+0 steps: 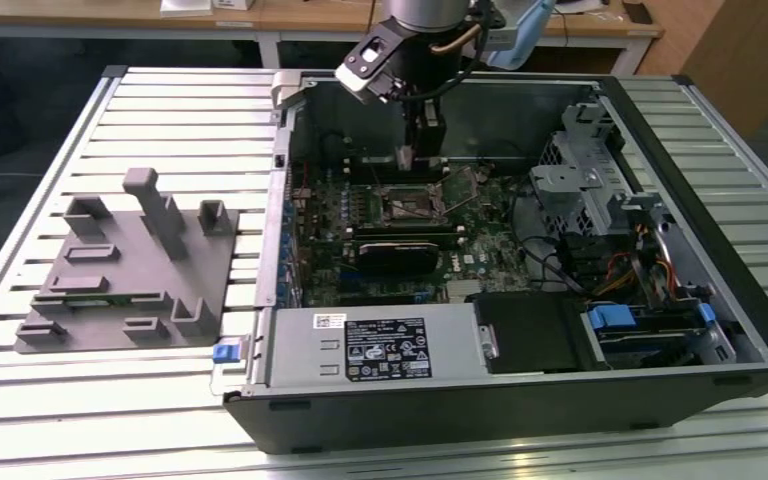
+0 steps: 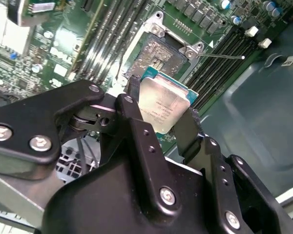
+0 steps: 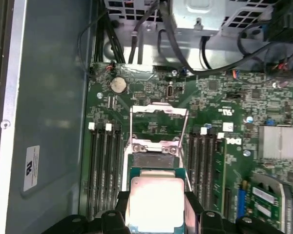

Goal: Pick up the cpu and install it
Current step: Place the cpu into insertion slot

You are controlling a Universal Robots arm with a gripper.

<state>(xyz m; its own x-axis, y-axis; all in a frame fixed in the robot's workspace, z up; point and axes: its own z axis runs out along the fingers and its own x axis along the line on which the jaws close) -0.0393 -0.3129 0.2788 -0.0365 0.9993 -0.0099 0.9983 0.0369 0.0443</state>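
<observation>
Gripping the cpu (image 2: 163, 105) by two opposite edges, the jaws hang near the open socket (image 2: 158, 51).

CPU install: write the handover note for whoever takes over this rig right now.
Gripper: shut on the cpu, clamped by two opposite edges, with the pale top showing in both wrist views.
Position: inside the open computer case, over the motherboard and close to the socket. The cpu appears to be clear of the board.
Socket: open, contacts exposed, nothing in it.
Done: the cpu is picked up and brought to the socket area.
Left: the cpu is not yet seated in the socket.
</observation>
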